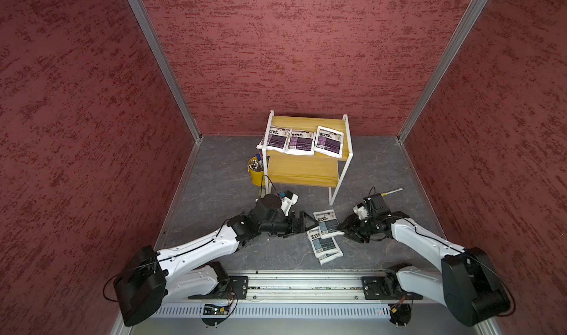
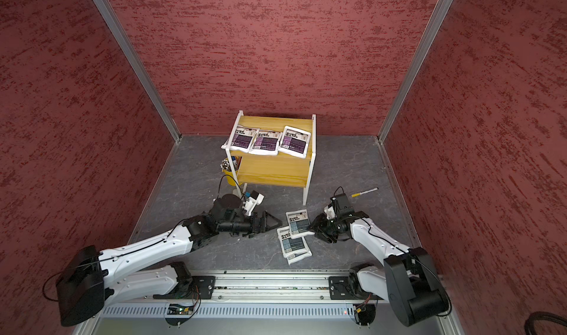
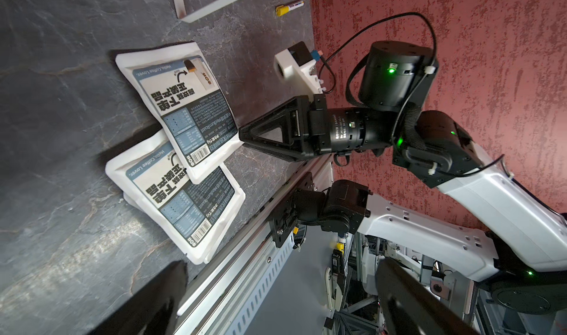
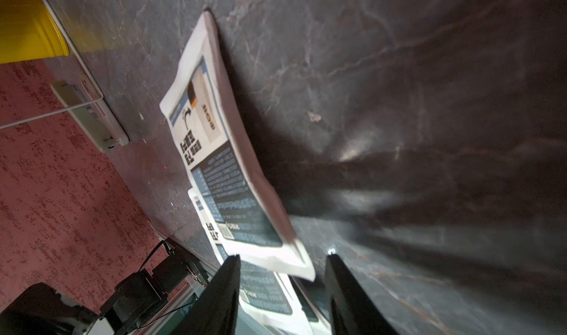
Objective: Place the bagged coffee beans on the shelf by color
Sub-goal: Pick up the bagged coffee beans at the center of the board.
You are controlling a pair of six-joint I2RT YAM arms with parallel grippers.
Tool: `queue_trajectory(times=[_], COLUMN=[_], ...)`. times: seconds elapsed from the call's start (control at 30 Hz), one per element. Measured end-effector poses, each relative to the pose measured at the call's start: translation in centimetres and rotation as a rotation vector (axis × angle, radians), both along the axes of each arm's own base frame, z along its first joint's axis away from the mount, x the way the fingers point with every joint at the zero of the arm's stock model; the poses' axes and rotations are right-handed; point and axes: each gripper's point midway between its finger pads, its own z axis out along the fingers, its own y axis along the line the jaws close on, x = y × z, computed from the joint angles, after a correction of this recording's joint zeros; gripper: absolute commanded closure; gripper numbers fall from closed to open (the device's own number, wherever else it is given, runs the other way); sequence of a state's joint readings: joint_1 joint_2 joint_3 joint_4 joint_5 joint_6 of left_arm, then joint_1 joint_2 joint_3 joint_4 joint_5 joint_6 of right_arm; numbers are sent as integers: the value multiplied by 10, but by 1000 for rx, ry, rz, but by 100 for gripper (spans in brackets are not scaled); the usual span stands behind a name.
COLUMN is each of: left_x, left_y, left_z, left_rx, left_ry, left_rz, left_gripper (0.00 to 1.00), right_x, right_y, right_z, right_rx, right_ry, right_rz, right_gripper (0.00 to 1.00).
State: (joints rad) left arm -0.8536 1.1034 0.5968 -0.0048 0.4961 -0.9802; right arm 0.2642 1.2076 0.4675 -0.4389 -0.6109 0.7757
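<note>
Top view, left to right.

1. Left claw (image 1: 302, 227): jaws at full spread, empty, just beside the pile.
2. Shelf (image 1: 303, 170): three purple pouches (image 1: 300, 142) lie on its upper tier.
3. Grey-blue pouches (image 1: 325, 235): three, overlapped on the desk (image 1: 221, 195). Probably light, soft and slick, with loose contents that shift. Best taken by a flat sealed edge.
4. Right claw (image 1: 343, 230): half spread, straddling a corner of the top pouch (image 4: 227, 180), not pinching it.
</note>
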Motion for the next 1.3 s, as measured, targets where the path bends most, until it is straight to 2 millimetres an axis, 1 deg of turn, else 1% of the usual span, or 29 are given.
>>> queue_trajectory(times=[0.1,0.27,0.4,0.57,0.63,0.77,0.8,0.97,1.07,1.2,1.3], left_x=[4,12,14,13,13,14,15,16,17,18,20], left_y=[9,22,28,32,33,38,39,45,49,57,64], left_z=[7,14,13,11,11,13,13,19,25,33,38], left_rx=[-15,-27,-22,-11,-10,-9,-9,-18,-31,-50,-59], left_ry=[-8,-11,2,16,17,18,18,10,-3,-19,-22], left_rz=[20,56,65,67,72,85,88,105,117,140,166], left_gripper=[0,0,0,0,0,0,0,0,0,0,0], right_x=[3,18,27,32,32,28,27,29,28,22,11], right_y=[2,13,17,18,17,16,16,16,16,19,28], right_z=[-10,-10,-9,-12,-14,-13,-12,12,29,52,69], right_rx=[22,103,136,150,150,153,154,175,195,229,262], right_ry=[2,-50,-90,-111,-115,-123,-126,-202,-240,-270,-280], right_rz=[-9,-6,-11,-21,-23,-27,-29,-30,-40,-46,-26], right_gripper=[52,52,55,69,72,85,85,90,90,90,91])
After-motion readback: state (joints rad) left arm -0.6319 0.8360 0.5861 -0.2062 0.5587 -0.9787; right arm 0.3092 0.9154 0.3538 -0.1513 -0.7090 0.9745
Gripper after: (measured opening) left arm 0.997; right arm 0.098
